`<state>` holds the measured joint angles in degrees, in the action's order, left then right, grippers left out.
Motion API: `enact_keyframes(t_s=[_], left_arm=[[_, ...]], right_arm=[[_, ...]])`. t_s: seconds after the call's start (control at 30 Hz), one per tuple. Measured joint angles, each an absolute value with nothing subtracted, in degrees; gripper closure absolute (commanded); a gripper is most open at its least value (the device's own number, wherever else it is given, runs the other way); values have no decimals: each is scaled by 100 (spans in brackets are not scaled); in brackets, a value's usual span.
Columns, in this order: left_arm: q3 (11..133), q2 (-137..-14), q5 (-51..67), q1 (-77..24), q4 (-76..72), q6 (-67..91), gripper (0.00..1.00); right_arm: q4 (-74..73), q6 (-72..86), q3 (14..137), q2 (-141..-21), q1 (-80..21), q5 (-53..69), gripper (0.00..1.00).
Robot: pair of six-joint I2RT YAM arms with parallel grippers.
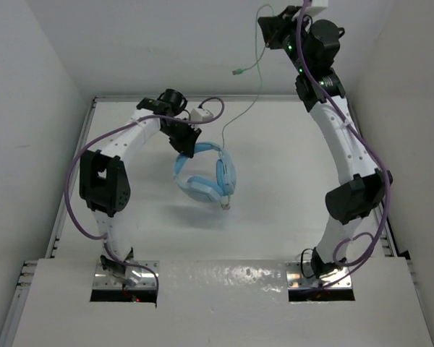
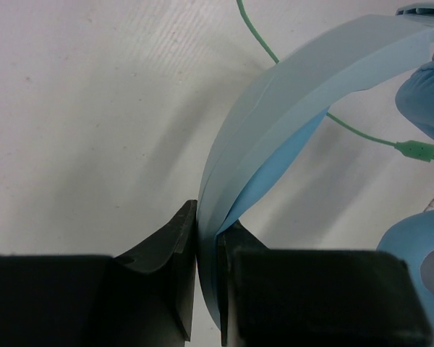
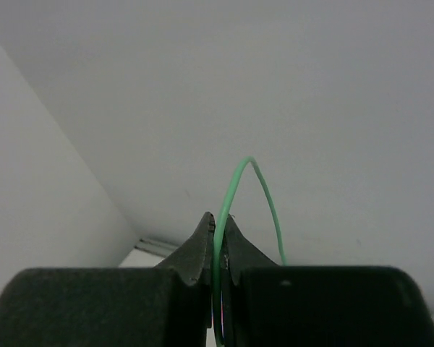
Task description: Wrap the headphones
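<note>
Headphones (image 1: 202, 177): your left gripper (image 2: 206, 235) is clamped on the thin, smooth headband (image 2: 296, 87). The band arches away from the jaws to two padded oval earcups (image 1: 226, 172) just beyond, over the white table (image 1: 275, 195). Your right gripper (image 3: 218, 230), raised high and well apart, pinches the thin pale green cable (image 3: 248, 160). The short end bearing the plug (image 1: 237, 72) dangles beside it. Holding body and cord apart likely keeps the cable free for winding round the band.
</note>
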<state>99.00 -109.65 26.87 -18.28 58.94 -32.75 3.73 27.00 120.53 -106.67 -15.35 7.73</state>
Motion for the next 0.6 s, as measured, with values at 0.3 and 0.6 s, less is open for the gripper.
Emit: enact_keyframes(t_s=[0.3,0.6], left_arm=[[10733,-10965,3234,-1837,6473,-3341,100],[11467,-10965,3474,-1820,7015,-3361,100]], right_arm=[[-110,2333,7988,-9048,-1511,-49,100],[-604,1577,5186,-7697,-1356,-191,24]])
